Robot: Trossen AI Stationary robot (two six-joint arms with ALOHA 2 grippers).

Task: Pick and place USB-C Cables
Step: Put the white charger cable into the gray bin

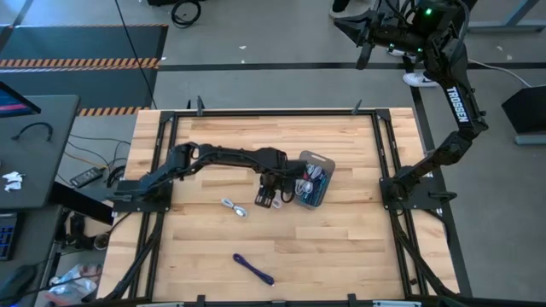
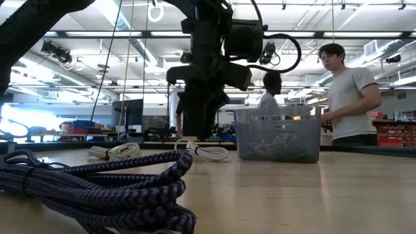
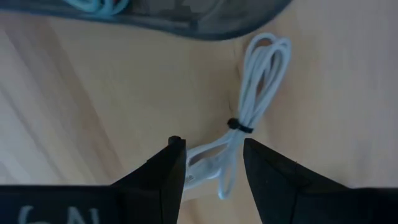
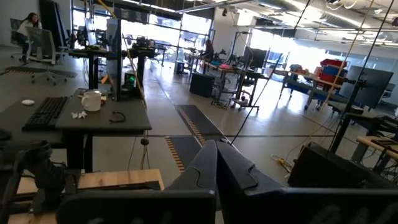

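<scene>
Grey translucent tray [image 1: 323,160] sits on the wooden table [image 1: 341,247]. Two people [image 2: 348,91] stand beyond the table's far edge. White mug [image 4: 91,100] and keyboard [image 4: 45,112] on a dark desk.

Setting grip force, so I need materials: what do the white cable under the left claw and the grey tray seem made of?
The white cable looks smooth, slightly glossy, likely plastic-jacketed, bound by a dark tie. The grey tray looks like translucent plastic, since cables show through its wall. The left claw stands open over the cable.

My table [image 1: 341,247] is pale, matt wood planks; the purple cable [image 2: 97,185] looks braided cloth, the white cable [image 3: 255,93] smooth, maybe rubbery plastic, the grey tray [image 2: 278,133] translucent plastic, my fingers [image 3: 273,177] matt black
</scene>
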